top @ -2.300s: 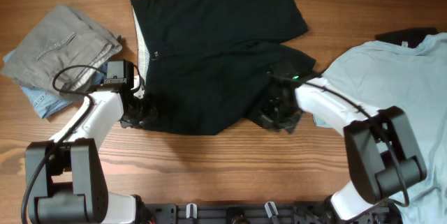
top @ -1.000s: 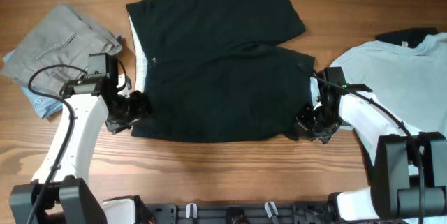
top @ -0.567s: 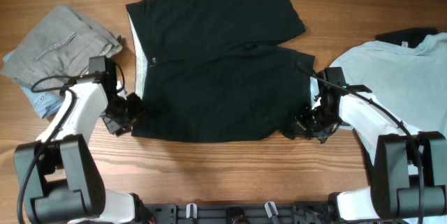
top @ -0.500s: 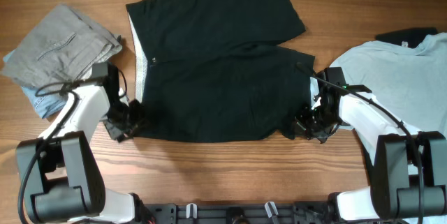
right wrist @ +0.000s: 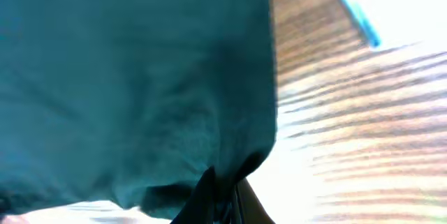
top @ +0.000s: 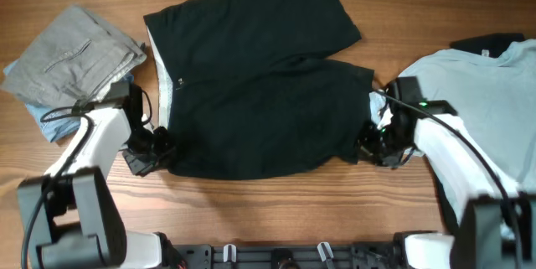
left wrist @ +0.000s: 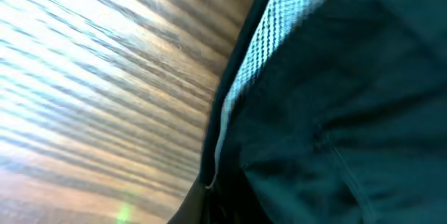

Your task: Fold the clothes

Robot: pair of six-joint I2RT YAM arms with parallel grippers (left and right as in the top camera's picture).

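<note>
Shorts (top: 251, 93) shifted slightly left and toward the near edge. Left gripper (top: 155, 147) clamped on the waistband corner; right gripper (top: 374, 142) clamped on the leg hem, both low over the desk (top: 251, 210).

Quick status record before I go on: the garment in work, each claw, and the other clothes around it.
garment in work: black shorts, spread flat, pale lining showing at the left edge
left claw: shut on the near-left corner of the shorts
right claw: shut on the near-right hem corner
left side: grey trousers, folded, lying on a blue garment
right side: light blue tee, unfolded
fold: not yet made
</note>
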